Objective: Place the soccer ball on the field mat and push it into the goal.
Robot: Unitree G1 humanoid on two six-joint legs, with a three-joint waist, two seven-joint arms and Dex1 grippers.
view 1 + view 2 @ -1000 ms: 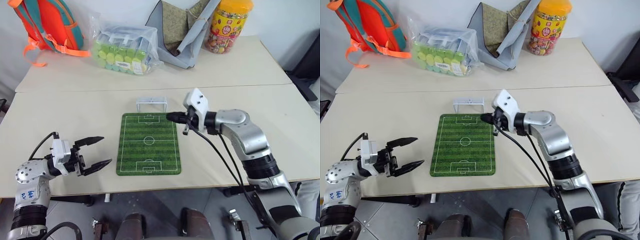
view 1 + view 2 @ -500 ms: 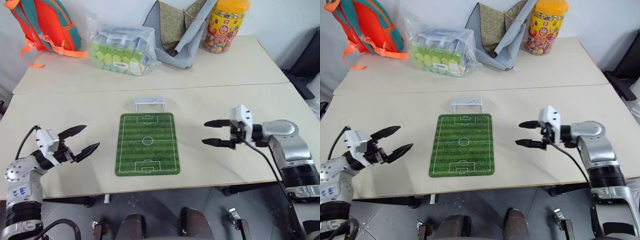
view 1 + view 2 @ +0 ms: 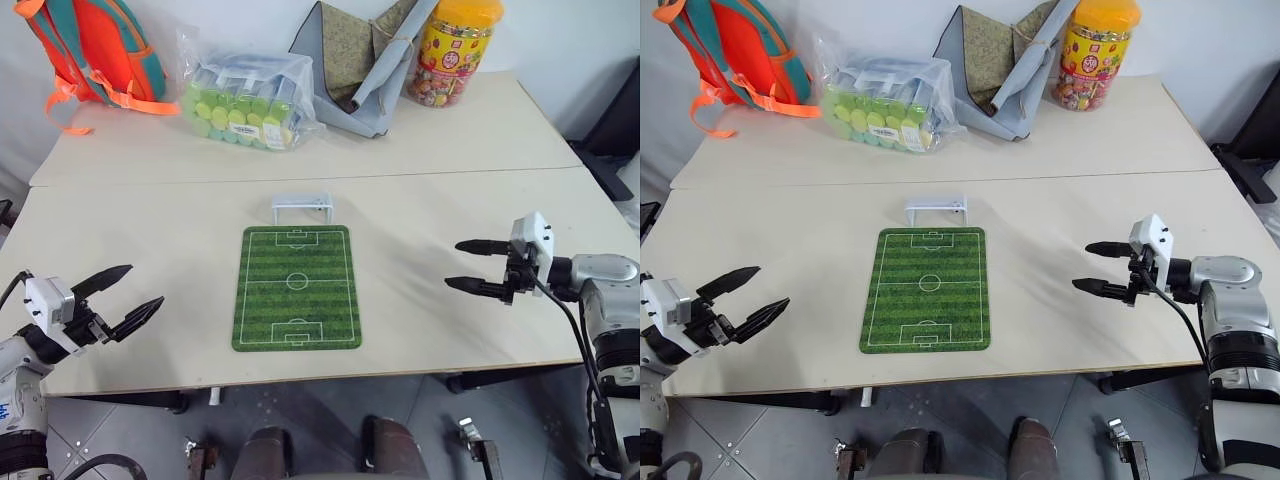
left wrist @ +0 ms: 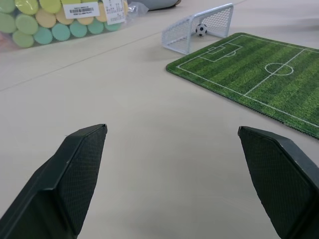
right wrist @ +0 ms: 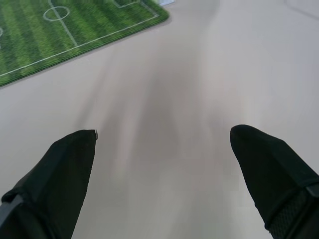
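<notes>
The green striped field mat (image 3: 297,288) lies flat at the middle of the near table. The small white goal (image 3: 303,207) stands just past its far end. In the left wrist view the soccer ball (image 4: 201,30) rests inside the goal (image 4: 198,29), by its net. My left gripper (image 3: 145,285) hovers open and empty over the table's front left, well left of the mat. Well right of the mat, my right gripper (image 3: 453,263) is also open and empty, pointing toward it. Bare tabletop lies between its fingers (image 5: 259,164).
On the far table sit an orange backpack (image 3: 85,50), a clear bag of coloured tubes (image 3: 240,100), a grey-olive bag (image 3: 355,60) and a yellow candy jar (image 3: 455,50). A seam (image 3: 150,182) joins the two tables. The front edge runs just below both grippers.
My right gripper has swung right, away from the mat's far right corner, and gone from shut to open. My left gripper has drifted left, still open.
</notes>
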